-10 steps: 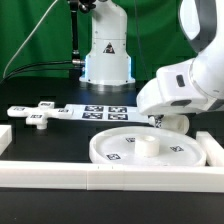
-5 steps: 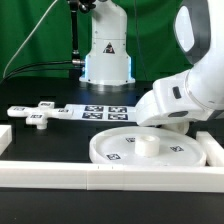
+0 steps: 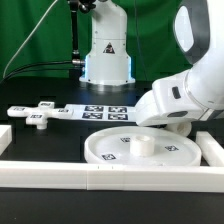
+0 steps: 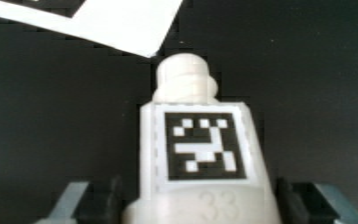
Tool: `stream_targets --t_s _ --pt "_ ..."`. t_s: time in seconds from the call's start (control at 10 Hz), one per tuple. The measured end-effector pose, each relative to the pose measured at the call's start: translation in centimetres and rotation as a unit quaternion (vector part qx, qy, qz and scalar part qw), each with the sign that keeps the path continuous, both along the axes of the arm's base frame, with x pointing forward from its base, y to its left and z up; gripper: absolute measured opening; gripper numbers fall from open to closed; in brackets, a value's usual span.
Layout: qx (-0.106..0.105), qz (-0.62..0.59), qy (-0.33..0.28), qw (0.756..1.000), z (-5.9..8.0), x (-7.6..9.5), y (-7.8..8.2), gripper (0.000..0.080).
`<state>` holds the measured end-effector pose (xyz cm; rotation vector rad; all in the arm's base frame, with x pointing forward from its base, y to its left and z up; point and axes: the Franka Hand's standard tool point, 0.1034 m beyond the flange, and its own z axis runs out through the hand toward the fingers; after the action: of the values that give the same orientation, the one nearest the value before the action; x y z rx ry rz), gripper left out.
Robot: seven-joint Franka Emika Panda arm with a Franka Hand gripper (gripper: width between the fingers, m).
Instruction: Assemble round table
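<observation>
In the wrist view my gripper [image 4: 197, 207] is shut on the short cylindrical leg [image 4: 202, 135]. The leg is white, carries a square tag, and its narrow rounded tip points away over the black table. One dark finger [image 4: 83, 205] shows on each side of the leg. In the exterior view the large rimmed round disc [image 3: 110, 150] lies at the front with a raised hub [image 3: 140, 143] in its middle. The arm's white hand [image 3: 175, 100] hangs just behind the disc on the exterior view's right and hides the fingers, but the leg shows beneath it. The cross-shaped foot [image 3: 38, 114] lies at the exterior view's left.
The marker board [image 3: 100, 112] lies behind the disc, and its corner shows in the wrist view [image 4: 105, 25]. White border rails run along the front [image 3: 100, 178], the left [image 3: 5, 133] and the right [image 3: 212, 150]. The arm's base [image 3: 106, 55] stands at the back.
The round disc has slid a little toward the exterior view's left. The arm's hand has come lower, and the gripper tip that showed a second ago is now hidden.
</observation>
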<state>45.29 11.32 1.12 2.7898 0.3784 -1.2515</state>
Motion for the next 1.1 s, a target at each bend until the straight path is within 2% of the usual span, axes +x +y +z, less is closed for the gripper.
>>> stream_targets --t_s 0.3,0.7,0.8,1.1 --pt "0.004 0.003 0.002 1.0 0.7 0.2 -0.2 0.0409" --pt "0.008 0.01 0.02 1.0 6.1 0.6 -1.4 0.0409" --pt "0.009 0.008 0.018 1.0 6.7 0.9 -1.7 0.0409" --pt "0.014 0.009 -0.002 1.0 6.2 1.4 -1.5 0.0409"
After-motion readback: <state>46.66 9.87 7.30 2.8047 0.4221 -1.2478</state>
